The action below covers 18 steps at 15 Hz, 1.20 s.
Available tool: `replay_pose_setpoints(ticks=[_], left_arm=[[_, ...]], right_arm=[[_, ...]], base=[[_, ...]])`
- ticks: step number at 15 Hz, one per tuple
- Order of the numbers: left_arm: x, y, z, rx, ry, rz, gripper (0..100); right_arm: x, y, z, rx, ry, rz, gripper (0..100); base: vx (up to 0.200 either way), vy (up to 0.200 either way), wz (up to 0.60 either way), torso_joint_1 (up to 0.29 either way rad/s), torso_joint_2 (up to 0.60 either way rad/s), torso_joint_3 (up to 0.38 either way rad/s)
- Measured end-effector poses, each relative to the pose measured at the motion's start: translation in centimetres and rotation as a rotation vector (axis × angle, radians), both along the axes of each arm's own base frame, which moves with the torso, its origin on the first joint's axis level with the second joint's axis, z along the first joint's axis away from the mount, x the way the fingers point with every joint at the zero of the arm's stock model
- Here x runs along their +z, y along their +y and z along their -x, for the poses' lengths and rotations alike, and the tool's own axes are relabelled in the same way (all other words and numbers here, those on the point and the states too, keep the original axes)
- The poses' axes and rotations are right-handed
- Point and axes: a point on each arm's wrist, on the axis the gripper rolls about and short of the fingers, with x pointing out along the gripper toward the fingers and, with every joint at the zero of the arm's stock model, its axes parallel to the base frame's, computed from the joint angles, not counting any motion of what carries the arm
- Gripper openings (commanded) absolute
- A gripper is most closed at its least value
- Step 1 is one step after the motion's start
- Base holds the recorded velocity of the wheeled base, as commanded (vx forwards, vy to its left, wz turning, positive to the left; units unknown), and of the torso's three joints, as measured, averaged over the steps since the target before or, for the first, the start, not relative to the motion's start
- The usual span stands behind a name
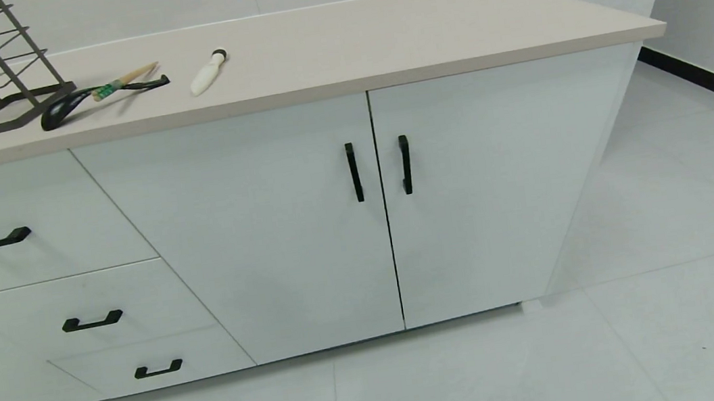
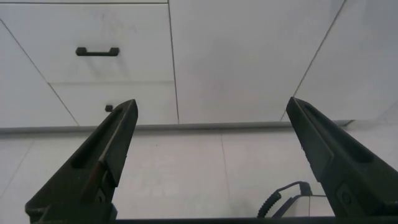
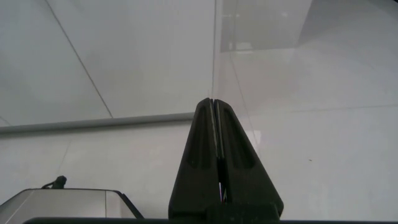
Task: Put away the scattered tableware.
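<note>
Countertop [image 1: 377, 28] carries the black spoon [image 1: 63, 108], wooden stick [image 1: 137, 72] and white-handled tool [image 1: 206, 77], all well below the left gripper [image 2: 211, 104], spread wide, and the right gripper [image 3: 214, 109], pressed together. Descend squarely, I'd say.

Three utensils lie flat on a beige table [image 1: 377, 34] in the upper left of the frame. Farthest left is a black spoon [image 1: 63, 107], its rounded bowl toward the lower left and its thin handle running right. A slim wooden utensil [image 1: 130, 75] with a green band near its lower end lies slanted, its tip pointing up and right. It meets the black handle at the banded end, and which one lies on top cannot be told. To the right, apart from the pair, lies a white utensil [image 1: 206, 77], also slanted. Its thicker white end points down and left, with a black collar and a small pale tip at the upper right.
</note>
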Motion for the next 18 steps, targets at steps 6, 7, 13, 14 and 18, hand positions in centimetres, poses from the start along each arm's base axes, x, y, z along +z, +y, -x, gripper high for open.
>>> replay_pose_setpoints(ticks=[6, 7, 13, 14, 18], left_arm=[[0.00, 0.00, 0.00, 0.000, 0.000, 0.000, 100], [0.00, 0.00, 0.00, 0.000, 0.000, 0.000, 100], [0.00, 0.00, 0.00, 0.000, 0.000, 0.000, 100], [0.00, 0.00, 0.00, 0.000, 0.000, 0.000, 100], [0.00, 0.00, 0.00, 0.000, 0.000, 0.000, 100]], right_arm=[[0.00, 0.00, 0.00, -0.001, 0.000, -0.001, 0], [0.00, -0.01, 0.00, -0.001, 0.000, -0.001, 0], [0.00, -0.01, 0.00, -0.001, 0.000, 0.000, 0], [0.00, 0.00, 0.00, -0.001, 0.000, 0.001, 0], [0.00, 0.00, 0.00, -0.001, 0.001, 0.006, 0]], base=[[0.000, 0.200, 0.00, 0.004, 0.00, 0.001], [0.000, 0.200, 0.00, 0.002, 0.00, -0.007], [0.000, 0.133, 0.00, 0.001, 0.00, 0.002], [0.000, 0.000, 0.00, 0.000, 0.00, 0.000], [0.000, 0.000, 0.15, 0.001, 0.00, 0.002]])
